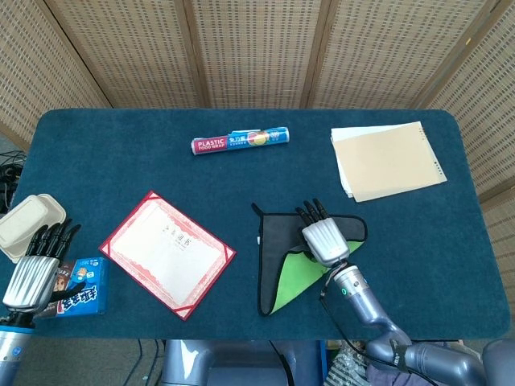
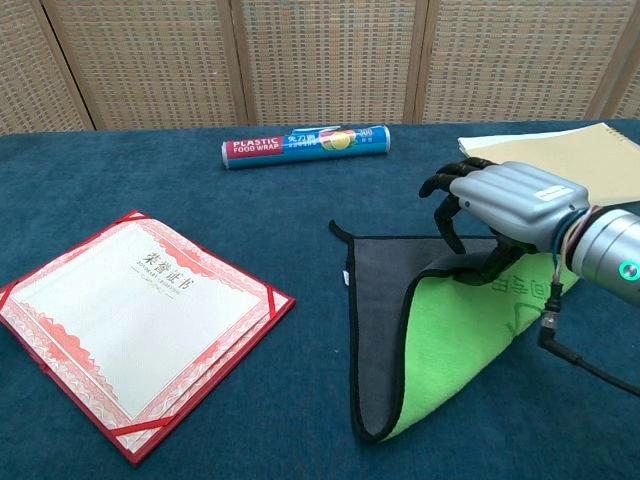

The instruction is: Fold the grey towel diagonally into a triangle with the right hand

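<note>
Right now the right hand [image 2: 505,200] grips a lifted corner of the grey towel [image 2: 385,300], fingers curled around the edge so the green underside faces up over the grey part. That towel lies on the blue table [image 1: 241,173], right of the red-bordered certificate [image 1: 167,252] and below the roll of plastic wrap [image 1: 240,142]. Off at the table's left edge the left hand [image 1: 34,269] holds nothing, fingers loosely straight, beside a blue packet [image 1: 82,286] and a beige box [image 1: 30,223]
</note>
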Controlling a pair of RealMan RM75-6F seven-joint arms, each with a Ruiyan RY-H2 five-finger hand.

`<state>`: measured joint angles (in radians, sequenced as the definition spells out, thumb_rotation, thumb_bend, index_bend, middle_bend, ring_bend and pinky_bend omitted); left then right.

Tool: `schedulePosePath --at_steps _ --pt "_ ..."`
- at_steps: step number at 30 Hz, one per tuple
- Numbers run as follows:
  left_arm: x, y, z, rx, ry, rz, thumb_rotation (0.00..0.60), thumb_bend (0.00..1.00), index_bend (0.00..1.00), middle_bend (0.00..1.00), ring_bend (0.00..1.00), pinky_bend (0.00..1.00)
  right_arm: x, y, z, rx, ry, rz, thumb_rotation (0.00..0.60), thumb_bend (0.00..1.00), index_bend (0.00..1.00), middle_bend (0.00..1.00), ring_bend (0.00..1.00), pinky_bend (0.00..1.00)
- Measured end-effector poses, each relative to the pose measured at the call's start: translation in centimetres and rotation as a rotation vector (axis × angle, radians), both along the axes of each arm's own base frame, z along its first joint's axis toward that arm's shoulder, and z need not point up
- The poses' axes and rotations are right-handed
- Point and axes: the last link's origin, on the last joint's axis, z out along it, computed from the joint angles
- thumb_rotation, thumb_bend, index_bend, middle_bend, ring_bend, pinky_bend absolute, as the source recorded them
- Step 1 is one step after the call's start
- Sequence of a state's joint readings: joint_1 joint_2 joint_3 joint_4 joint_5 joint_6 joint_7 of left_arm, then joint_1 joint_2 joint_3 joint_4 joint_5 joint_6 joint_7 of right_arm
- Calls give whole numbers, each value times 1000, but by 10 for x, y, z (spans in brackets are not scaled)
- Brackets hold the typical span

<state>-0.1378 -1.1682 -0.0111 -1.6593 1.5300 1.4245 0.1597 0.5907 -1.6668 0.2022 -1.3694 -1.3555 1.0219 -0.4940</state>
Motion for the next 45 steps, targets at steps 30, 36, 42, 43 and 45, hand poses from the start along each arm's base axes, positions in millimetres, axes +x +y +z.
schedulePosePath --at_steps 30,36,42,43,45 --pt "-1 1 -2 -15 0 3 600 118 0 0 0 0 37 -20 -23 36 -9 19 600 292 661 158 0 0" --pt "-1 1 -3 -19 0 6 600 118 0 0 0 0 38 -25 -24 32 -12 11 600 291 661 157 0 0" --pt "-2 1 -4 -21 0 10 600 118 0 0 0 0 41 -30 -26 30 -12 11 600 292 661 158 0 0" --pt "-2 2 -4 -21 0 11 600 118 0 0 0 0 42 -31 -26 29 -12 12 600 292 661 158 0 0" --pt "-2 2 -3 -20 -2 11 600 118 0 0 0 0 44 -33 -26 25 -13 13 600 292 661 158 0 0"
